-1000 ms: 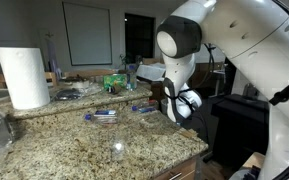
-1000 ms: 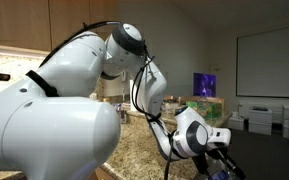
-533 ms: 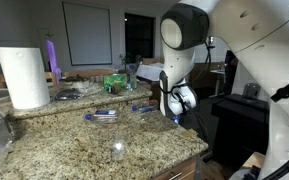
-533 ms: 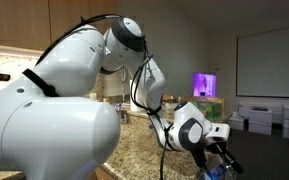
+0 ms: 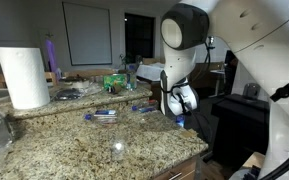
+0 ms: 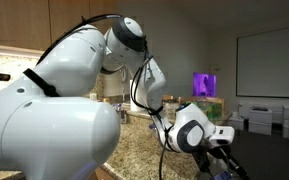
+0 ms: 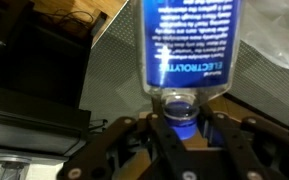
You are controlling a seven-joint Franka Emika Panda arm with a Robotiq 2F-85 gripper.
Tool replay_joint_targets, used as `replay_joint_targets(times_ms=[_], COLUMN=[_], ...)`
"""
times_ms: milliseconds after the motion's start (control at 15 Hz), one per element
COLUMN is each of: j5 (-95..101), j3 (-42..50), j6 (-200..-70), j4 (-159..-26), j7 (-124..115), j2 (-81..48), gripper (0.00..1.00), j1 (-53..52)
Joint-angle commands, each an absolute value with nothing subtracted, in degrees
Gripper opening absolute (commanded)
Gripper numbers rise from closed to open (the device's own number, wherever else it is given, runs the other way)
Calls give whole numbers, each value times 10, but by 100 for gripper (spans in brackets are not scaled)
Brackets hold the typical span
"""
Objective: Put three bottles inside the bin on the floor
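In an exterior view we've got the gripper (image 5: pixel 179 119) hanging just off the edge of the granite counter (image 5: pixel 74 150). A loose bottle (image 5: pixel 102 116) lies on the stone, and the paper-towel roll (image 5: pixel 24 76) stands near the back. In an exterior view from behind the arm, the gripper (image 6: pixel 222 165) sits low in the frame, and we can't read its grip there. In the wrist view its fingers (image 7: pixel 134 140) are clamped on the capped neck of a blue-labelled electrolyte bottle (image 7: pixel 189 40), which points away from the camera.
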State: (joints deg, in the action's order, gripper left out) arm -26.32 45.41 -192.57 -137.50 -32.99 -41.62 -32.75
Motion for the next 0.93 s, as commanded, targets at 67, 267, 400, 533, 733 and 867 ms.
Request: replay_joint_targets(times_ms=[67, 267, 400, 533, 733, 867], j5=[-297, -301, -300, -300, -297, -296], j3=[463, 469, 464, 457, 442, 437], j6=[-1921, -1925, -1926, -1929, -1934, -1949], j4=[-1374, -1377, -1383, -1388, -1391, -1393], j7=[-280, -269, -263, -259, -255, -248], j2=[-421, -426, -421, -417, -406, -408], gripper=[10, 10, 10, 10, 10, 10], j1=[-318, -317, -316, -320, -325, -332])
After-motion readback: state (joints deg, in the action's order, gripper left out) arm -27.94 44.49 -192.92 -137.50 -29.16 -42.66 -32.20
